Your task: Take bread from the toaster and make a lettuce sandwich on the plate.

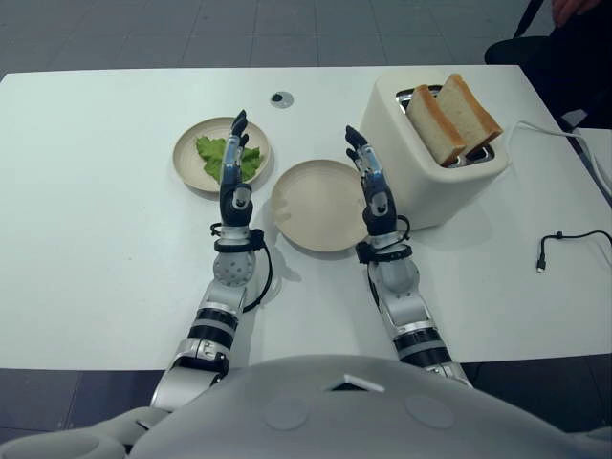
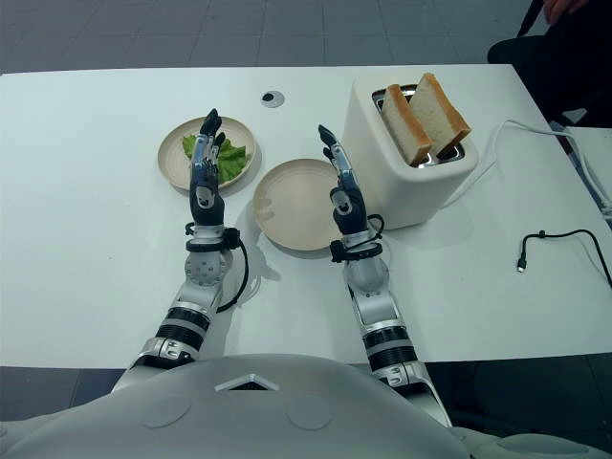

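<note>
A cream toaster [image 1: 421,153] stands at the table's back right with two bread slices [image 1: 451,119] sticking up from its slots. An empty beige plate [image 1: 316,206] lies in the middle. To its left a smaller plate [image 1: 189,153] holds green lettuce [image 1: 212,159]. My left hand [image 1: 234,177] is raised with fingers straight, open, just in front of the lettuce plate and overlapping it. My right hand [image 1: 373,186] stands open and upright between the empty plate and the toaster, holding nothing.
A small dark round port [image 1: 281,98] sits in the white table [image 1: 96,220] behind the plates. The toaster's white cord [image 1: 564,143] runs off right, and a loose black cable [image 1: 574,244] lies near the right edge.
</note>
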`<act>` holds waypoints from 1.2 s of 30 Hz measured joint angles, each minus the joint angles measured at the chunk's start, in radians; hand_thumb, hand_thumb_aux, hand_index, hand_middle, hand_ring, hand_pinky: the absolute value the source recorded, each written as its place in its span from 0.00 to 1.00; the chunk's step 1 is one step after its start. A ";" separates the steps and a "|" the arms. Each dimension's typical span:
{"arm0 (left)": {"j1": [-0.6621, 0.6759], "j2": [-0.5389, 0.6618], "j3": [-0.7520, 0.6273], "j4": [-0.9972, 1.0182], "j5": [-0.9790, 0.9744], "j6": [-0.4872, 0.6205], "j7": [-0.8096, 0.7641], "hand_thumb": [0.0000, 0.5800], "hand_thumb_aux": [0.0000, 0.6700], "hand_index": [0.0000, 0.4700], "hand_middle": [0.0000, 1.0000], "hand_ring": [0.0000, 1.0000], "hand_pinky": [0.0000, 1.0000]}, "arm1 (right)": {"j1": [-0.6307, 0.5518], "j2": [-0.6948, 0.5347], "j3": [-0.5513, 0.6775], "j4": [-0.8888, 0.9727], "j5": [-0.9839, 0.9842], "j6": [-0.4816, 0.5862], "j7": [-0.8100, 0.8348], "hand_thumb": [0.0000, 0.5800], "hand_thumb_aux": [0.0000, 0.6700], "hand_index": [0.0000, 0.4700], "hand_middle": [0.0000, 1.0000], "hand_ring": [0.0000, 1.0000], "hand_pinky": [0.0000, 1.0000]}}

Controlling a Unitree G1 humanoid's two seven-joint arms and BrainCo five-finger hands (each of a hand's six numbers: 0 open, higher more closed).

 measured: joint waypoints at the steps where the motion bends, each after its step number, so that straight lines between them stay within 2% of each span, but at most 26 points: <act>1: 0.002 0.000 0.000 -0.003 -0.001 -0.004 -0.005 0.00 0.00 0.00 0.00 0.00 0.00 | 0.000 0.001 0.001 0.001 -0.001 0.004 0.000 0.00 0.00 0.00 0.00 0.00 0.00; 8: 0.008 -0.001 0.000 -0.016 -0.003 -0.007 -0.018 0.00 0.00 0.00 0.00 0.00 0.00 | 0.000 -0.003 0.016 0.001 -0.016 0.017 0.010 0.00 0.00 0.00 0.00 0.00 0.00; 10: 0.009 -0.003 0.001 -0.025 0.006 -0.010 -0.014 0.00 0.00 0.00 0.00 0.00 0.00 | 0.028 -0.026 0.020 -0.101 -0.065 0.027 0.022 0.00 0.00 0.00 0.00 0.00 0.00; 12: 0.007 -0.003 0.002 -0.036 0.006 -0.011 -0.011 0.00 0.00 0.00 0.00 0.00 0.00 | 0.043 -0.069 0.000 -0.323 -0.083 0.035 0.049 0.00 0.00 0.00 0.00 0.00 0.00; 13: 0.007 -0.003 0.002 -0.037 0.006 -0.011 -0.010 0.00 0.00 0.00 0.00 0.00 0.00 | 0.042 -0.096 -0.042 -0.438 -0.083 0.055 0.060 0.00 0.00 0.00 0.00 0.00 0.00; 14: 0.007 -0.004 0.002 -0.035 0.006 -0.011 -0.010 0.00 0.00 0.00 0.00 0.00 0.00 | 0.028 -0.137 -0.133 -0.539 -0.090 0.093 0.060 0.00 0.00 0.00 0.00 0.00 0.00; 15: 0.008 -0.003 0.002 -0.033 0.007 -0.011 -0.009 0.00 0.00 0.00 0.00 0.00 0.00 | -0.014 -0.218 -0.293 -0.619 -0.108 0.152 0.035 0.00 0.00 0.00 0.00 0.00 0.00; 17: 0.009 -0.005 0.001 -0.030 0.007 -0.011 -0.008 0.00 0.00 0.00 0.00 0.00 0.00 | -0.070 -0.343 -0.494 -0.612 -0.224 0.271 -0.026 0.00 0.00 0.00 0.00 0.00 0.00; 19: 0.009 -0.007 0.000 -0.023 0.008 -0.009 -0.006 0.00 0.00 0.00 0.00 0.00 0.00 | -0.114 -0.512 -0.641 -0.463 -0.417 0.438 -0.091 0.00 0.00 0.00 0.00 0.00 0.00; 20: 0.009 -0.009 0.000 -0.021 0.009 -0.007 -0.005 0.00 0.00 0.00 0.00 0.00 0.00 | -0.111 -0.554 -0.647 -0.393 -0.479 0.478 -0.104 0.00 0.00 0.00 0.00 0.00 0.00; 25: 0.004 -0.020 -0.001 -0.012 0.016 -0.005 -0.004 0.00 0.00 0.00 0.00 0.00 0.00 | -0.074 -0.565 -0.520 -0.236 -0.598 0.534 -0.128 0.00 0.00 0.00 0.00 0.00 0.00; 33: 0.003 -0.022 0.000 -0.012 0.016 -0.004 -0.003 0.00 0.00 0.00 0.00 0.00 0.00 | -0.022 -0.590 -0.395 -0.305 -0.631 0.534 -0.089 0.00 0.00 0.00 0.00 0.00 0.00; 34: 0.003 -0.023 0.000 -0.012 0.017 -0.004 -0.003 0.00 0.00 0.00 0.00 0.00 0.00 | -0.022 -0.592 -0.388 -0.313 -0.631 0.537 -0.077 0.00 0.00 0.00 0.04 0.04 0.04; 35: 0.004 -0.023 0.000 -0.012 0.018 -0.003 -0.002 0.00 0.00 0.00 0.00 0.00 0.00 | -0.022 -0.598 -0.375 -0.314 -0.631 0.542 -0.065 0.02 0.01 0.01 0.13 0.13 0.13; 36: 0.004 -0.023 0.000 -0.012 0.019 -0.002 -0.002 0.00 0.00 0.00 0.00 0.00 0.00 | -0.025 -0.603 -0.372 -0.310 -0.631 0.547 -0.057 0.45 0.26 0.26 0.35 0.35 0.35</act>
